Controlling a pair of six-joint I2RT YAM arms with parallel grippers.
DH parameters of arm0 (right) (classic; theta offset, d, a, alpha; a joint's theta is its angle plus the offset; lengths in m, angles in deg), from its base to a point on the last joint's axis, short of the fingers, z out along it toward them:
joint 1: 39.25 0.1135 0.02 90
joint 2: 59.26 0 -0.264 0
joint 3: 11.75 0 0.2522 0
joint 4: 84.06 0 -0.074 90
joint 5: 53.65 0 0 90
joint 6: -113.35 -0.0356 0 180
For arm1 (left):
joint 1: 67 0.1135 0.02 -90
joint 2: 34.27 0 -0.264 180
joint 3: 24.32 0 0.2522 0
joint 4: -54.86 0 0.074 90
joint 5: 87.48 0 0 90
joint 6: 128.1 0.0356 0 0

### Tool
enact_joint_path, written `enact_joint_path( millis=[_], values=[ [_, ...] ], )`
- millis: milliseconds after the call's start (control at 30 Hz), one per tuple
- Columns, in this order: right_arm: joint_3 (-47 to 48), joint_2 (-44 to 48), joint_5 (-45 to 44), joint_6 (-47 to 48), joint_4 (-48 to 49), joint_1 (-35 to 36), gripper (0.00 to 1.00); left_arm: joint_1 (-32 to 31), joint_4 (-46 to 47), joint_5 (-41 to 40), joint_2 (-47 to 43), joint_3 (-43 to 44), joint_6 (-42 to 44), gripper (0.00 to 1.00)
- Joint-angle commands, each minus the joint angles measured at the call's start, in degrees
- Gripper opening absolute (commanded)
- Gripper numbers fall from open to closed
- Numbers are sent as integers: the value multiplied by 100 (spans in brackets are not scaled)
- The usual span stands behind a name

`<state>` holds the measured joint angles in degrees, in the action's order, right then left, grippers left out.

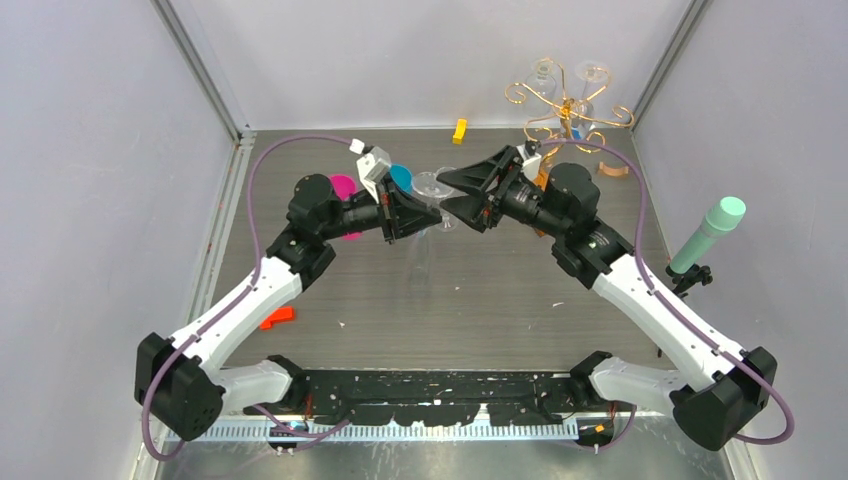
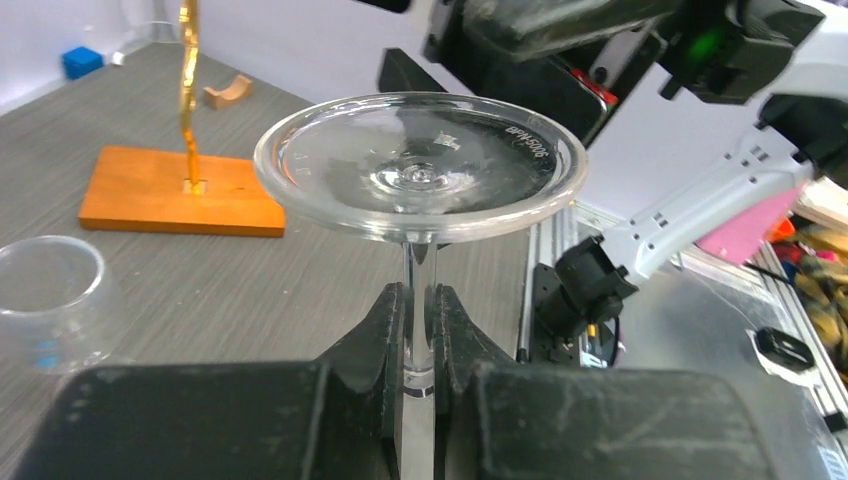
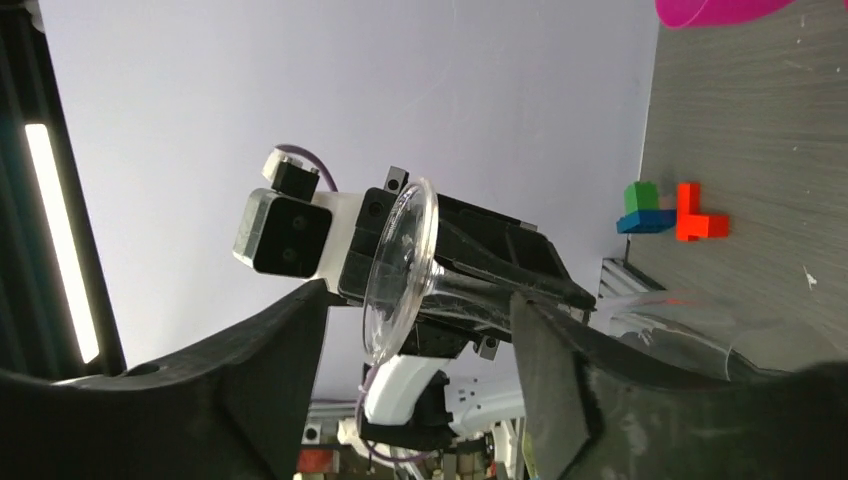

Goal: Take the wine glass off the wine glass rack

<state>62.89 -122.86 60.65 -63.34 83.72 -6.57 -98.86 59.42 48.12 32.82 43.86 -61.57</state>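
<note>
The wine glass is clear, and its round foot [image 2: 420, 165] points away from my left gripper [image 2: 418, 295], which is shut on its thin stem. In the top view this gripper [image 1: 422, 216] holds the glass [image 1: 432, 185] above the middle of the table. My right gripper [image 1: 456, 195] is open right in front of it, with its fingers on either side of the foot [image 3: 400, 270] without touching. The wine glass rack [image 1: 568, 105], gold wire on an orange wooden base [image 2: 180, 190], stands at the back right with two more glasses [image 1: 545, 72] hanging on it.
A clear cup shows at the lower left of the left wrist view. A pink cup [image 1: 343, 187], a blue cup [image 1: 401, 176], a yellow block [image 1: 459, 130], an orange block [image 1: 277, 318] and a mint green cylinder [image 1: 708, 234] are around the table.
</note>
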Motion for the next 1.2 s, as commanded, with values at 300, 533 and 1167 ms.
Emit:
enact_joint_path(
  millis=[300, 533, 1167],
  values=[
    [-879, 1126, -1086, 1032, -242, 69, 80, 4, -511, -3429, -1033, 395, -264, 0],
    [-1219, 945, -1245, 1236, 622, 689, 80, 4, -1084, -5117, -1236, 778, -1654, 0],
    [-1435, 450, -1246, 695, 2849, 1168, 45, 4, -393, -5514, -1605, -78, -4182, 0]
  ],
)
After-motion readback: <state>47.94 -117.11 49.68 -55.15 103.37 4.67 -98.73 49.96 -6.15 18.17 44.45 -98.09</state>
